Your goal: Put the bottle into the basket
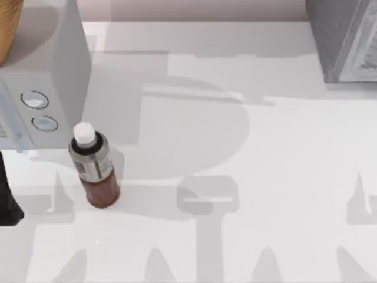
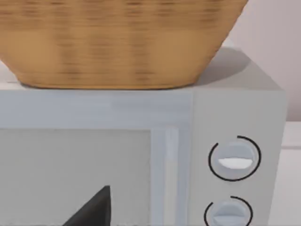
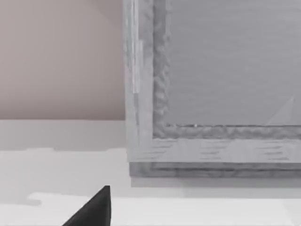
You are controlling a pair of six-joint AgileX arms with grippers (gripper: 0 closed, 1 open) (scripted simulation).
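Top view shows our main risk: the bottle (image 1: 94, 165) stands on the table just beside the grey box (image 1: 50, 88) at the left, so a careless reach could knock it over. The basket (image 2: 117, 42) sits atop that box; we cannot see inside it. Whether our grippers are wide or narrow, we cannot tell.

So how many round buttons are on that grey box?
2. One round button sits above the other button on the front of the grey box, at the table's left, just behind the bottle. More may be hidden.
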